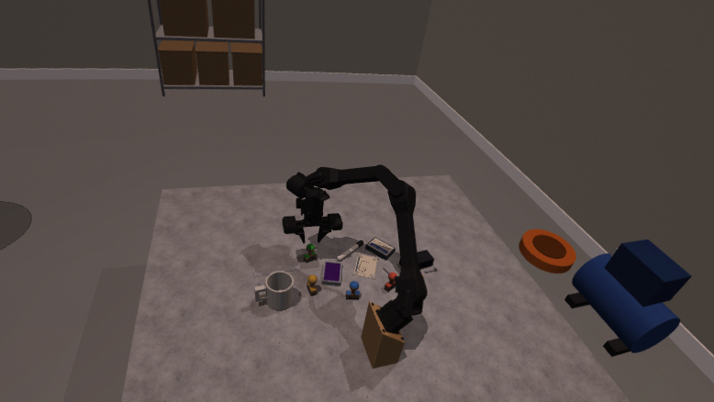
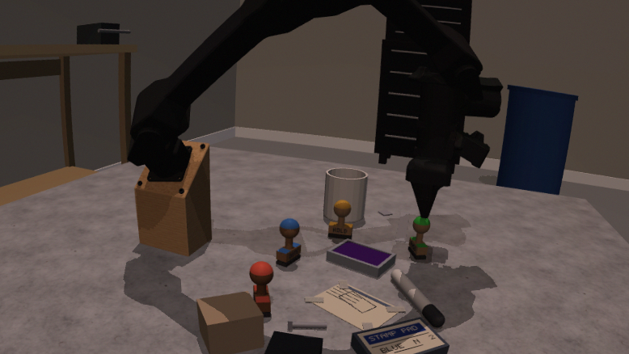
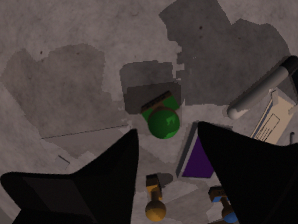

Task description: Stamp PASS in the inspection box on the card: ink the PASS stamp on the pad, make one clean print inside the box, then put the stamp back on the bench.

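Bench [image 1: 209, 349] [image 2: 263, 188] [image 3: 115, 30]: use as support for all items around the ink pad [image 1: 332, 272] [image 2: 363, 254] [image 3: 197, 162]. Tool [image 1: 312, 240] [image 2: 424, 216] [image 3: 168, 131]: pointed down, about half open, empty, above the far-left side of the pad in the top view. Mug [image 1: 280, 299] [image 2: 345, 197]: upright, left of the pad. Card [image 1: 366, 267] [image 2: 356, 306] [image 3: 277, 115]: taped flat, right of the pad; inspection box unprinted. Marker [image 1: 350, 251] [image 2: 415, 295] [image 3: 260, 92]: lying beyond the pad, toward the right. Green-topped stamp [image 1: 310, 253] [image 2: 421, 225] [image 3: 164, 123]: upright, far-left of the pad; presumably PASS, lettering unreadable. Orange-topped stamp [image 1: 312, 280] [image 2: 341, 208] [image 3: 155, 210]: marked HOLD, just left of the pad; avoid.

Current step, as judged: pick-up, before inking. Next: centre over the knob, lower straight, close. Caution: watch the pad's near rim, beside one finger in the wrist view. Use the wider room on the side away from the pad.
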### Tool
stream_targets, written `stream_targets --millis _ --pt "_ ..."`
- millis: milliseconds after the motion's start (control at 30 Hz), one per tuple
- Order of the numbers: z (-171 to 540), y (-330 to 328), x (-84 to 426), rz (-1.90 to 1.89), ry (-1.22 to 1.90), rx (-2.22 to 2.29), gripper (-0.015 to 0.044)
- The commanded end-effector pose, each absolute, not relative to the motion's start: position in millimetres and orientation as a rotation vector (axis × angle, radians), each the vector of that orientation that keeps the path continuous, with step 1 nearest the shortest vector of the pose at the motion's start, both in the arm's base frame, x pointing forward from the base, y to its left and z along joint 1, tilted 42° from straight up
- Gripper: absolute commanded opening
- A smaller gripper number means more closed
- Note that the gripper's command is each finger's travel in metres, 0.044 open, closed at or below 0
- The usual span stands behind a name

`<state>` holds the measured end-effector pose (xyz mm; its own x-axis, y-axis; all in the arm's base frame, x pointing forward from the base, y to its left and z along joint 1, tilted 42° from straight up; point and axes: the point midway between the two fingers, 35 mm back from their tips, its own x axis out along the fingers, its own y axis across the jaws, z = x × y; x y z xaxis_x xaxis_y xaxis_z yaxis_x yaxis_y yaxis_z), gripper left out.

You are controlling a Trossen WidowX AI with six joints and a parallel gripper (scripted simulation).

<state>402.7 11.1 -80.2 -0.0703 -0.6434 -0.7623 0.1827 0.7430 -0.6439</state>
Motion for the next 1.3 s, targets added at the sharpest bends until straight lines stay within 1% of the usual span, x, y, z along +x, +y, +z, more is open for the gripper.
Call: stream_targets --millis 0,1067,1267 --pt "-86.9 6.6 400.0 -0.709 1.505 -0.406 0.0224" --pt "-121.1 -22.1 395.1 -0.712 1.504 -0.408 0.0224" --pt "-119.2 -21.1 396.9 -0.714 1.499 -0.399 0.0184"
